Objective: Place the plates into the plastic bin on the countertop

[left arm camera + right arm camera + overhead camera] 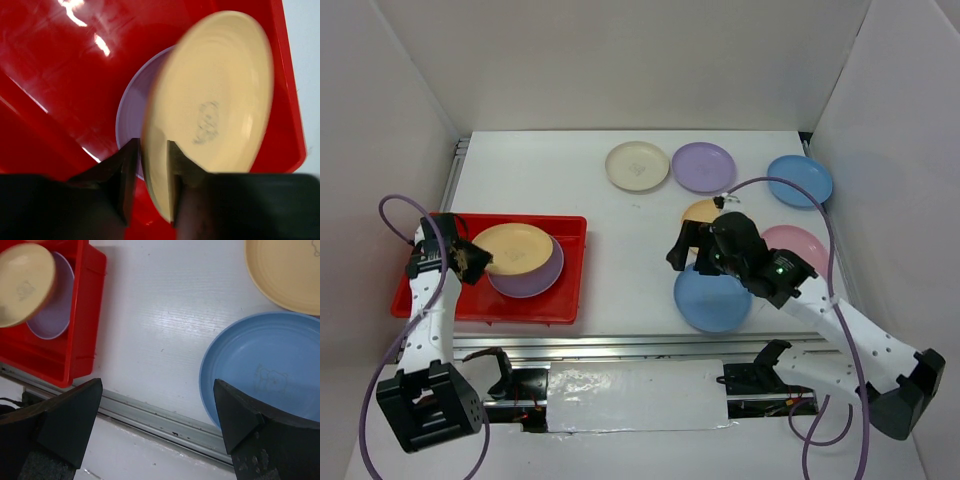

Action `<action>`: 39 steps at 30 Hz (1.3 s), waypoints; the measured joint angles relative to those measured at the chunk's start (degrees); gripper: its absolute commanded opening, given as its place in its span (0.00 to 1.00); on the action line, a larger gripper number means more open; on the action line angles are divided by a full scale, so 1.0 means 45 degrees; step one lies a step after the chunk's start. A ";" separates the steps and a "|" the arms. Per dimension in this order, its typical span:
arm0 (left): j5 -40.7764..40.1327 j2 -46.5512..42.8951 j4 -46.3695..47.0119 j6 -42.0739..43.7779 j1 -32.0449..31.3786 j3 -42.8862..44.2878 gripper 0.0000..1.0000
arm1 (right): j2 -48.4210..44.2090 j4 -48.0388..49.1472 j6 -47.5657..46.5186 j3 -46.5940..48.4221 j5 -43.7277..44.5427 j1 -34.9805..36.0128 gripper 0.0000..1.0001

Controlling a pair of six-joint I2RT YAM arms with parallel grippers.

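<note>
The red plastic bin sits at the countertop's left. A purple plate lies in it. My left gripper is opening around the rim of a yellow-orange plate, tilted over the purple one; in the left wrist view the fingers straddle that rim. My right gripper is open and empty, above the left edge of a blue plate. In the right wrist view that plate lies by the right finger. Another yellow-orange plate and a pink one are partly hidden by the arm.
A cream plate, a purple plate and a blue plate lie along the back of the table. A silver rail edges the front. White walls stand on three sides.
</note>
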 measured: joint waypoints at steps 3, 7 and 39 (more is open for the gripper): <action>0.0301 0.0233 0.0311 0.0044 -0.0044 0.0000 0.72 | -0.0763 -0.0131 0.0005 -0.0073 0.0112 -0.0194 1.00; 0.0447 -0.0714 0.0189 0.0291 -0.0243 0.0005 0.82 | -0.1569 -0.0379 0.0010 -0.0073 0.0437 -0.0379 1.00; -0.2531 1.2342 0.2302 0.0573 -1.6883 0.8888 0.85 | -0.4847 -0.3614 0.0612 0.1545 0.2025 -0.1175 1.00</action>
